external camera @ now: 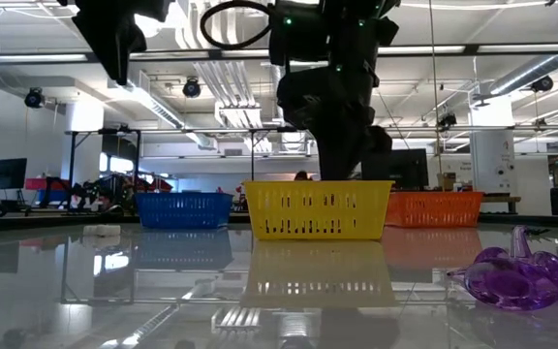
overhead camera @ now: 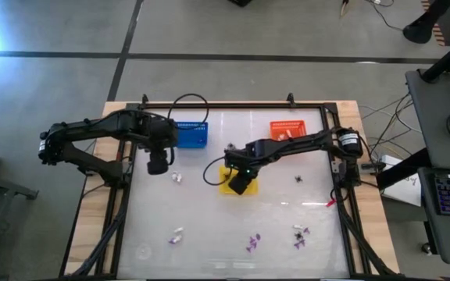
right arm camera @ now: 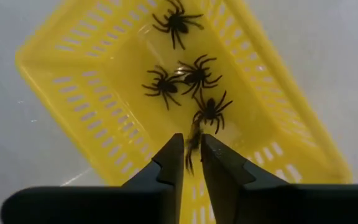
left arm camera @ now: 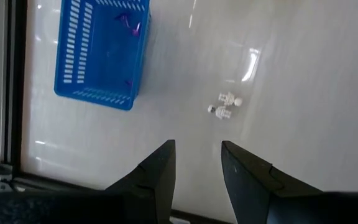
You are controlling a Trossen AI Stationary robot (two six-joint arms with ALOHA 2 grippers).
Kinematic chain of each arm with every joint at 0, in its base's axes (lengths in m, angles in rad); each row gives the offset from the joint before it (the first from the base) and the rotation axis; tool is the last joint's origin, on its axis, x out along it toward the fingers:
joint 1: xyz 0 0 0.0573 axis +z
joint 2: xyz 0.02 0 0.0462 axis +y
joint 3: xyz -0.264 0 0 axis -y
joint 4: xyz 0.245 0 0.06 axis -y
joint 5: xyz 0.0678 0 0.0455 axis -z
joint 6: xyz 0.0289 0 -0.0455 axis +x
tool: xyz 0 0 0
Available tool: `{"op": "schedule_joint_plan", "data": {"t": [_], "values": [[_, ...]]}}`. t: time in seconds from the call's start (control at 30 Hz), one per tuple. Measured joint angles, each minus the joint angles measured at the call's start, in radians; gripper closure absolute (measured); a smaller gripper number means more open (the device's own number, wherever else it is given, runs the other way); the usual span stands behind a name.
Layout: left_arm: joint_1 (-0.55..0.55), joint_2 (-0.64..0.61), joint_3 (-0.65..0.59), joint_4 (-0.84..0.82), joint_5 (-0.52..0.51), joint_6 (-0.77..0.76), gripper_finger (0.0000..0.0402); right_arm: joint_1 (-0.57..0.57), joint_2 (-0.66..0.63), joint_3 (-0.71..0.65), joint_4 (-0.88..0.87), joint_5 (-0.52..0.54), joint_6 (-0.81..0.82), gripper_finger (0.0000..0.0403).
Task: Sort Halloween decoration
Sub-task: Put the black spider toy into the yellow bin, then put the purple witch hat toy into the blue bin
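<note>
My right gripper (right arm camera: pixel 192 151) hovers above the yellow basket (right arm camera: pixel 92 93) and is opening, letting go of a black spider (right arm camera: pixel 192 140). Several more black spiders (right arm camera: pixel 197 74) lie on the basket floor. In the high view this gripper (overhead camera: pixel 241 183) covers part of the yellow basket (overhead camera: pixel 225 178). My left gripper (left arm camera: pixel 197 152) is open and raised over bare table near the blue basket (left arm camera: pixel 101 53), which holds purple trinkets (left arm camera: pixel 129 25). A white trinket (left arm camera: pixel 224 106) lies on the table ahead of it. Other white (overhead camera: pixel 176 233), purple (overhead camera: pixel 253 243) and black (overhead camera: pixel 298 179) trinkets lie scattered. My right gripper lets the black spider drop from between its two fingertips (right arm camera: pixel 173 152). It comes from above, pointing down into the yellow basket. The spider is dropping, and its legs hang below the fingers above the basket floor.
The orange basket (overhead camera: pixel 291 129) stands near the far right corner and the blue basket (overhead camera: pixel 191 134) near the far left. A purple trinket (external camera: pixel 516 276) lies close to the low camera. A dark frame (overhead camera: pixel 233 107) rims the table.
</note>
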Motion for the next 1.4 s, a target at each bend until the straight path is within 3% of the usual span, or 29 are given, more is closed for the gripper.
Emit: {"op": "schedule_joint_plan", "data": {"t": [0.3, 0.47, 0.77, 1.03, 1.23, 1.4], "values": [[0.001, 0.000, 0.000, -0.033, 0.000, 0.000, 0.0290, 0.043, 0.000, 0.033, -0.022, 0.016, 0.081, 0.0286], [0.001, 0.003, 0.000, -0.037, -0.009, 0.001, 0.0290, 0.081, -0.002, 0.107, -0.124, 0.011, 0.107, 0.0270], [0.001, 0.033, 0.000, -0.029, -0.072, 0.008, 0.0290, 0.194, -0.004, 0.250, -0.356, 0.019, 0.183, 0.0266], [0.001, 0.072, 0.000, 0.023, -0.054, 0.067, 0.0290, 0.296, -0.004, 0.337, -0.553, 0.147, 0.338, 0.0266], [0.000, 0.045, 0.000, 0.022, -0.053, 0.036, 0.0290, 0.371, -0.005, 0.341, -0.581, 0.146, 0.444, 0.0266], [0.001, 0.001, 0.000, 0.022, -0.053, 0.013, 0.0290, 0.451, -0.005, 0.319, -0.585, 0.147, 0.623, 0.0266]]}}
